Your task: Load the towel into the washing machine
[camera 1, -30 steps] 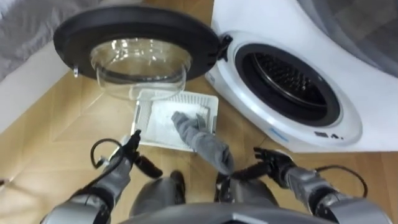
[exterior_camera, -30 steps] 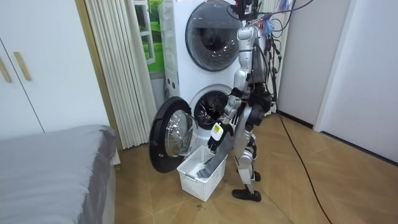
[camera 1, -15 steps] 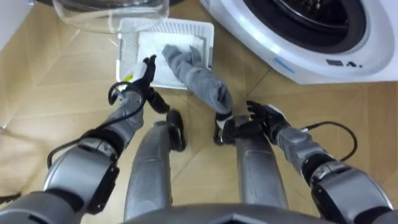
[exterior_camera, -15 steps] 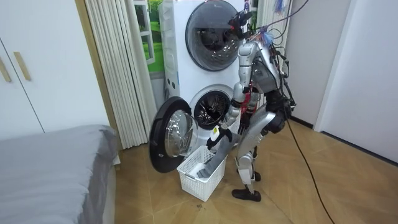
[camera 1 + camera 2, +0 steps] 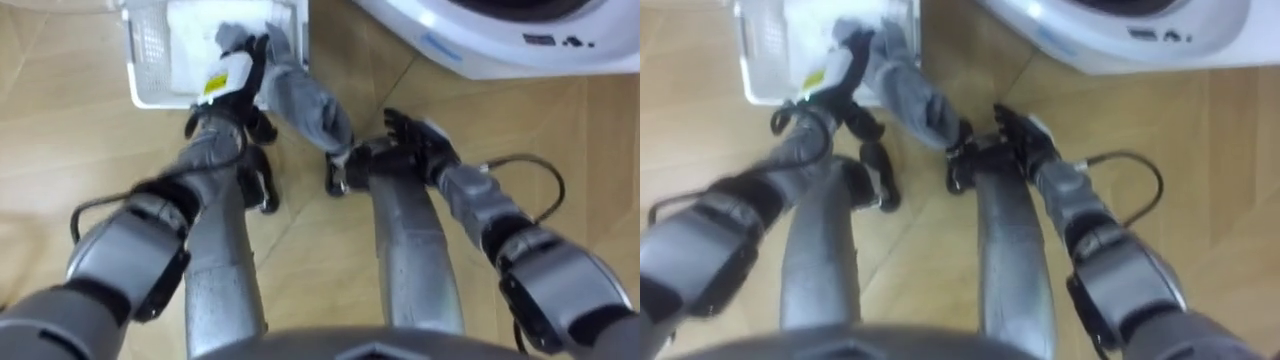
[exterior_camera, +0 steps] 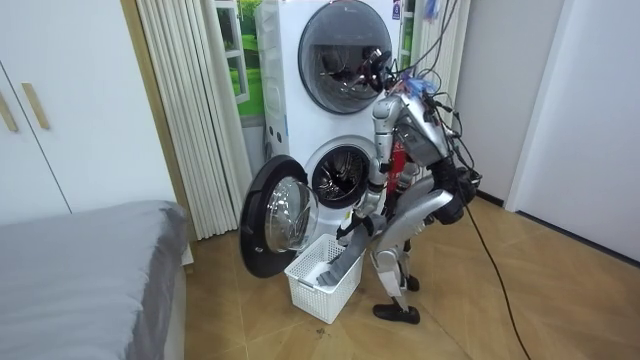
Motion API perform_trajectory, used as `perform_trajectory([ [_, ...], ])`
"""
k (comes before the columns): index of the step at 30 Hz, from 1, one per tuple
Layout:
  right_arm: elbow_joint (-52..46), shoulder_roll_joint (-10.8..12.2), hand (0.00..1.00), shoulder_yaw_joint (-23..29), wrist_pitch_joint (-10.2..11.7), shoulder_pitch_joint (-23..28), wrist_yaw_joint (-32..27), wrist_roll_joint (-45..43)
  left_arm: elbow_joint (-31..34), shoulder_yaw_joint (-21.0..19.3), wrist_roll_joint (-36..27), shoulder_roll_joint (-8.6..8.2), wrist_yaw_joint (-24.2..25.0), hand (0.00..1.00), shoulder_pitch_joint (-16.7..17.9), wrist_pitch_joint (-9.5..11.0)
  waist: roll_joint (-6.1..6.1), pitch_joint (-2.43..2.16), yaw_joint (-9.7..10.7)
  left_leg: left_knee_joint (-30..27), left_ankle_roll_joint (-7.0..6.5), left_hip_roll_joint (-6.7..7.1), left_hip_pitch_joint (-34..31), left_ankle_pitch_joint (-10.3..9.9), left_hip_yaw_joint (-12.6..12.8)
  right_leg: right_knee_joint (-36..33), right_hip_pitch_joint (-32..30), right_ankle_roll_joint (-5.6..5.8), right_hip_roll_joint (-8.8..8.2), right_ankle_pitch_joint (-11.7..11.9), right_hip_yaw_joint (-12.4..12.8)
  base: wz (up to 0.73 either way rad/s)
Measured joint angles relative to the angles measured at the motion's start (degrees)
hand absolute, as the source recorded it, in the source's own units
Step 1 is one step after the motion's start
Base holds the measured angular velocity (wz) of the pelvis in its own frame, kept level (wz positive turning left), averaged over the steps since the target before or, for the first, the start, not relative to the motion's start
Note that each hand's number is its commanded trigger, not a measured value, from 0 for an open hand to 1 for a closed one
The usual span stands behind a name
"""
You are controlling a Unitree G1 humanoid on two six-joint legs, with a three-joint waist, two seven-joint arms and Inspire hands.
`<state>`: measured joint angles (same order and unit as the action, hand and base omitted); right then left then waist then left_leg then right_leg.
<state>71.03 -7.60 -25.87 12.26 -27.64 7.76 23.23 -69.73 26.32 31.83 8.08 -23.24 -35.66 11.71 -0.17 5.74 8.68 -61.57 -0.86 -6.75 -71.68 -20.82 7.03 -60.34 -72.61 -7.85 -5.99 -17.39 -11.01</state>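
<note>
A grey towel (image 5: 300, 95) hangs over the near rim of a white laundry basket (image 5: 148, 60) on the floor, its lower end by my knees. My left hand (image 5: 235, 75) reaches down to the basket, and its straight fingers touch the towel's upper part. Beside the towel's lower end, my right hand (image 5: 415, 140) hovers open with spread fingers and holds nothing. The washing machine (image 5: 500, 40) shows its white front at the upper right. In the room view I bend forward before the machine's open drum (image 6: 335, 180), with the basket (image 6: 322, 278) at my feet.
The round machine door (image 6: 272, 215) stands swung open on the room view's left, next to the basket. A second machine (image 6: 335, 45) is stacked above the drum. A grey bed (image 6: 90, 270) fills the room view's lower left. Wooden floor (image 5: 60, 190) surrounds the basket.
I have bent further forward, so the eye views now look straight down. My left hand has moved forward onto the towel at the basket. The right hand stays open near the towel's end.
</note>
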Motion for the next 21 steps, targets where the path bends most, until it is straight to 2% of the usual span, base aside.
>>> perform_trajectory([
  [1,-0.01,0.01,0.00,-0.32,0.70,-0.03,0.38,0.88,0.00,0.17,-0.02,0.18,-0.32,0.00,-0.09,0.21,-0.13,0.08,0.32,-0.99,0.00,-0.52,-0.51,-0.47,-0.11,-0.69,-0.46,-0.11,0.13,-0.29,-0.07,-0.09],
  [5,-1.50,0.02,0.00,-0.29,1.54,-0.18,0.45,2.25,0.00,0.90,-0.10,0.98,-1.21,0.00,-0.85,1.29,-0.27,0.13,2.01,-3.00,-0.32,-0.76,-2.75,-1.18,-0.16,-2.47,-2.59,-0.13,0.05,-0.85,-0.11,-0.03],
  [6,-2.08,0.02,0.00,-0.01,1.67,-0.25,0.51,2.25,-0.01,0.90,-0.25,1.43,-1.24,0.00,-0.94,1.44,-0.40,0.20,2.43,-3.77,-0.37,-1.31,-3.39,-1.53,-0.08,-2.85,-3.11,-0.18,0.31,-0.90,-0.13,-0.11],
  [12,-2.75,0.22,0.00,0.02,3.26,-0.52,1.04,2.27,-0.04,2.76,-0.63,1.92,-1.23,0.00,-1.43,1.65,-0.72,0.28,4.13,-5.96,-0.72,-2.43,-5.22,-2.73,0.27,-3.96,-4.87,0.00,1.09,-1.12,0.17,-0.12],
  [13,-3.15,0.32,0.00,0.00,3.24,-0.51,1.20,2.29,-0.04,3.57,-0.91,2.01,-0.92,0.11,-1.72,1.65,-0.95,0.25,4.55,-6.24,-0.81,-2.49,-5.45,-2.87,0.35,-4.33,-5.21,0.10,1.04,-1.22,0.32,0.00],
  [14,-3.65,0.54,0.00,-0.05,3.22,-0.52,1.26,2.28,-0.04,4.24,-0.97,2.21,-0.30,0.28,-2.12,1.65,-1.35,0.36,4.94,-6.47,-0.93,-2.50,-5.54,-2.94,0.47,-4.69,-5.47,0.20,1.02,-1.37,0.56,0.00],
  [16,-3.92,0.63,0.00,-0.37,3.20,-0.52,1.62,2.28,-0.04,4.45,-0.97,2.30,1.35,1.00,-2.67,1.65,-1.63,0.48,5.29,-6.77,-1.06,-2.68,-5.68,-3.08,0.42,-4.73,-5.49,0.21,1.14,-1.40,0.52,-0.04],
  [21,-4.17,0.73,0.00,-1.14,3.20,-1.08,2.01,1.89,-0.07,8.25,-4.52,3.07,6.81,1.00,-3.95,1.66,-2.14,0.51,6.27,-6.60,-1.18,-2.45,-5.75,-3.12,0.33,-4.54,-5.50,0.37,0.92,-1.47,0.54,-0.01],
])
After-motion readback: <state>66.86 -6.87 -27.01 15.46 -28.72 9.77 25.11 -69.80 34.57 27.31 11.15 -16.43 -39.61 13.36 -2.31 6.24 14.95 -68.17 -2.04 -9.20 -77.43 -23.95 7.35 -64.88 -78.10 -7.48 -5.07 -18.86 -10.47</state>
